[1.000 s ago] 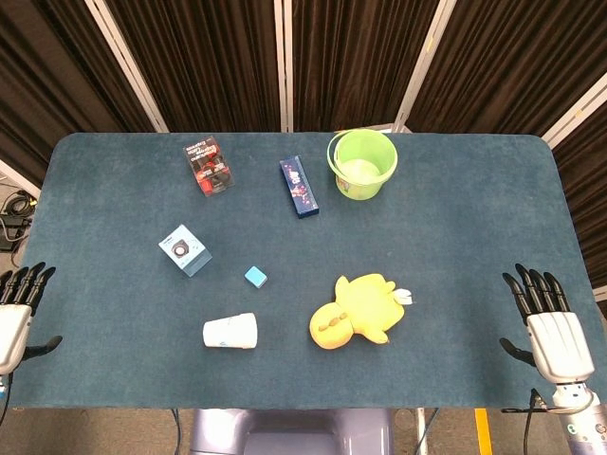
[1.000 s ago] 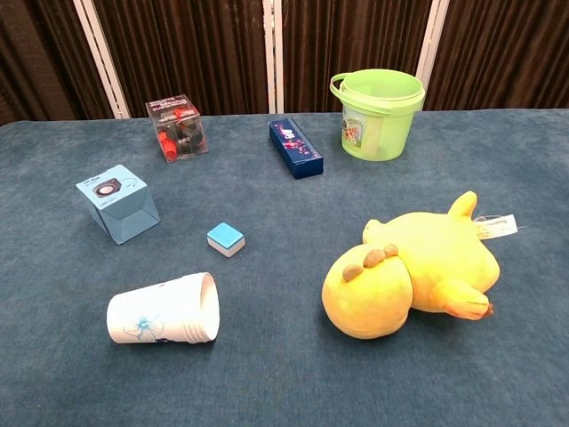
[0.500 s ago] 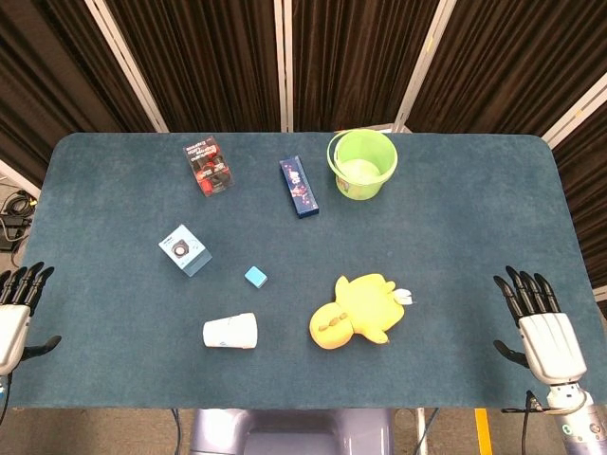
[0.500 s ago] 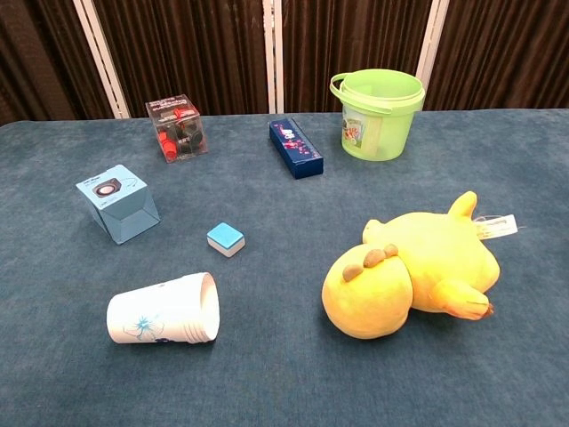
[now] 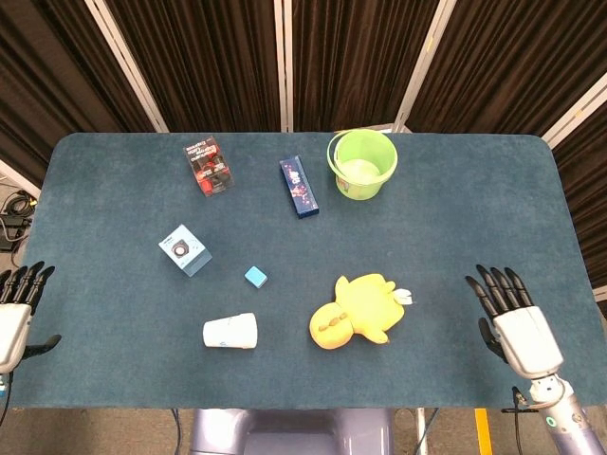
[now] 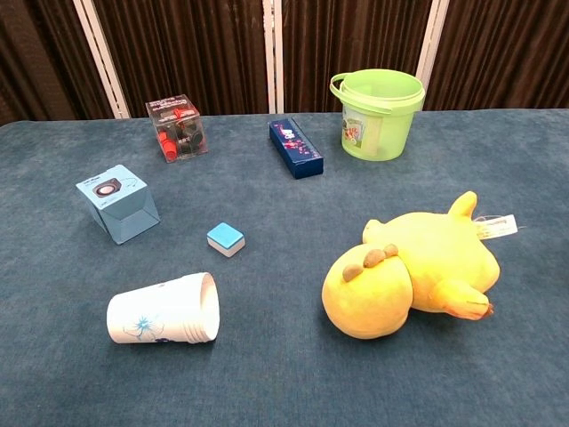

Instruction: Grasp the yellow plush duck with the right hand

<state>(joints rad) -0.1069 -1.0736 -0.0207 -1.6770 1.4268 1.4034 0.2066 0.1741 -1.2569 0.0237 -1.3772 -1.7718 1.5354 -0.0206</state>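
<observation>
Right hand (image 5: 517,327) has edged inward; yellow plush duck (image 5: 358,310) well apart.

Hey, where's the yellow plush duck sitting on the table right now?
In the head view the yellow plush duck lies near the front edge, right of the tipped paper cup and well left of the open right hand.

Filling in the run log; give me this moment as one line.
phase: approach | right robot hand: open, apart from yellow plush duck | duck: lying on table | left robot hand: open, idle at table edge

Yellow plush duck (image 5: 358,310) flat on table
</observation>
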